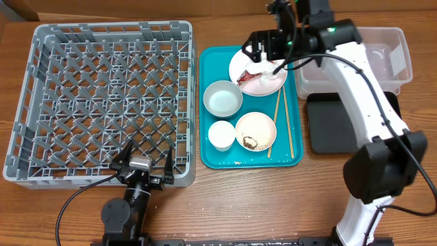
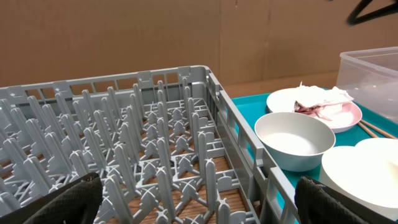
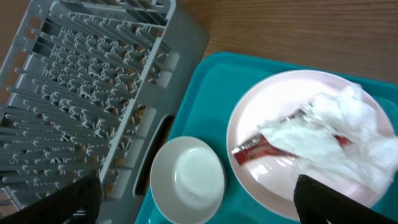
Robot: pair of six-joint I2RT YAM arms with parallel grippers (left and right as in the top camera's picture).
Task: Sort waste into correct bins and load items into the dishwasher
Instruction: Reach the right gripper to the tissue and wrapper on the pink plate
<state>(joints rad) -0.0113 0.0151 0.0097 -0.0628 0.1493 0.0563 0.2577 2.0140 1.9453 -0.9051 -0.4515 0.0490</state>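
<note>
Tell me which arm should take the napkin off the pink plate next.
Right. The right gripper, open, hangs over the pink plate and the napkin, both in the right part of its wrist view. The left gripper, also open, sits at the near edge of the dish rack, far from the plate.

Waste on a plate
Right of frame, the pink plate [image 3: 261, 112] on the teal tray [image 3: 208, 81] holds a crumpled napkin [image 3: 339, 134] over a red wrapper [image 3: 256, 149]; pale bowl [image 3: 186, 177] lower centre; grey rack [image 3: 81, 81] upper left.

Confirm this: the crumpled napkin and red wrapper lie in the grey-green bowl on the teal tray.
Wrong. The napkin and red wrapper lie on the pink plate on the teal tray; the grey-green bowl holds nothing, per the right wrist view.
</note>
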